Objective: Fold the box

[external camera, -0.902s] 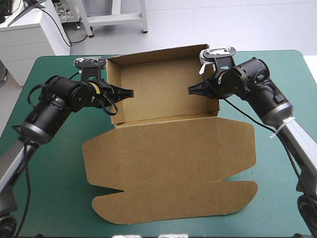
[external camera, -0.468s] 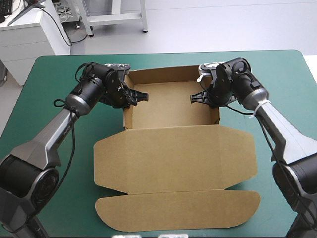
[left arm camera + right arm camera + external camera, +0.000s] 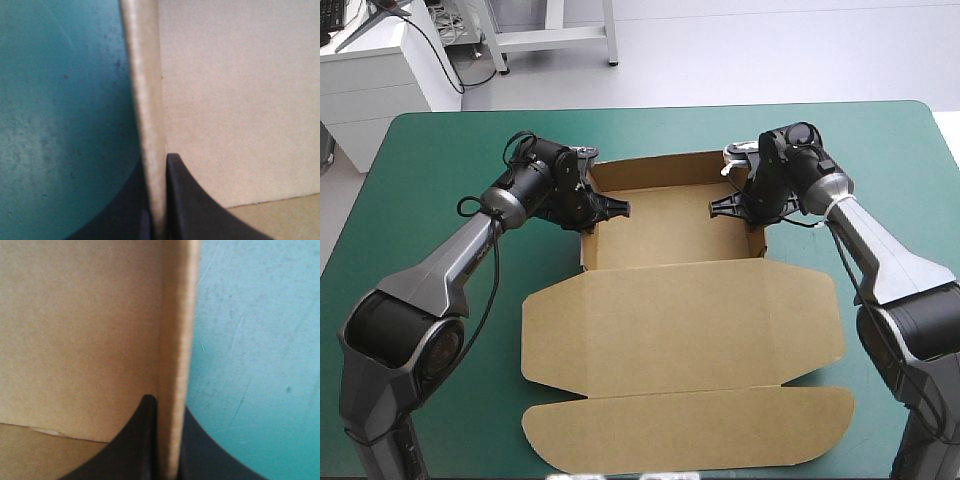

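The brown box (image 3: 670, 228) stands as an open tray at the table's middle, its walls raised. Its lid (image 3: 680, 325) lies flat toward the near edge, ending in a long rounded flap (image 3: 690, 430). My left gripper (image 3: 612, 208) is shut on the tray's left wall; in the left wrist view that wall's edge (image 3: 147, 100) runs up between my left gripper (image 3: 157, 200) fingers. My right gripper (image 3: 718, 206) is shut on the right wall; the right wrist view shows this wall's edge (image 3: 177, 330) pinched in my right gripper (image 3: 167, 440).
Teal-green cover (image 3: 430, 200) shows in wide bands left and right of the box and behind it. The lid's front flap reaches close to the table's near edge. Outside each held wall, bare cover (image 3: 60, 125) (image 3: 250, 365) lies beside the fingers.
The tray has come down from a lifted, tilted pose to rest lower on the table. Both arms lowered with it, and the whole box shifted slightly to the right.
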You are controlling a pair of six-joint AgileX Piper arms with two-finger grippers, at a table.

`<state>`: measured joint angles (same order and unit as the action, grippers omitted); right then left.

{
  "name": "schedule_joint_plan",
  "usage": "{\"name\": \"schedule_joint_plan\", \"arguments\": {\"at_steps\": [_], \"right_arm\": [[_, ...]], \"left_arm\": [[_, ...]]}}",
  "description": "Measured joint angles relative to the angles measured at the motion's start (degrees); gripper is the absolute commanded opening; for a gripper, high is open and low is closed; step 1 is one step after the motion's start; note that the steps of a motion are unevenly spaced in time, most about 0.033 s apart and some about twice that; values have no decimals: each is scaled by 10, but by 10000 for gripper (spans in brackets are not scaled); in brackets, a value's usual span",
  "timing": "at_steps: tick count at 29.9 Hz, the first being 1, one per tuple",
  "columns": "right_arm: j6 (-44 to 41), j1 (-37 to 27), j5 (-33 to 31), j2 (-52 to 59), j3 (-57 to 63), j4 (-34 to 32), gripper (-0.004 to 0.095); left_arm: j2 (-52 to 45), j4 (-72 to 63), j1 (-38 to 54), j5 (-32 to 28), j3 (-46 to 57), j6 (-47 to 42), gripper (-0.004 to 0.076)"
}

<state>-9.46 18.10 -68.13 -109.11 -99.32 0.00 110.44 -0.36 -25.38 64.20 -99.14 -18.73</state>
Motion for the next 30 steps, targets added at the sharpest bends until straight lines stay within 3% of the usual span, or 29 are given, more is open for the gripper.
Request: {"name": "schedule_joint_plan", "arguments": {"at_steps": [2,4,9,12,20,26,28,30], "right_arm": [[3,-1,0,0,0,0,123],[8,-1,-1,0,0,0,264],[17,-1,-4,0,0,5,655],[17,-1,-12,0,0,9,772],[13,-1,-21,0,-17,9,775],[2,-1,-27,4,-112,21,775],[2,-1,-28,11,-134,32,776],[2,-1,-28,25,-144,37,776]], "left_arm": [[0,-4,0,0,-1,12,52],[1,-8,0,0,-1,33,125],[1,-17,0,0,-2,67,395],[1,-19,0,1,-2,71,492],[5,-14,0,28,-35,75,497],[5,21,0,66,-149,79,482],[5,23,0,68,-192,81,424],[2,23,0,70,-222,85,309]]}}
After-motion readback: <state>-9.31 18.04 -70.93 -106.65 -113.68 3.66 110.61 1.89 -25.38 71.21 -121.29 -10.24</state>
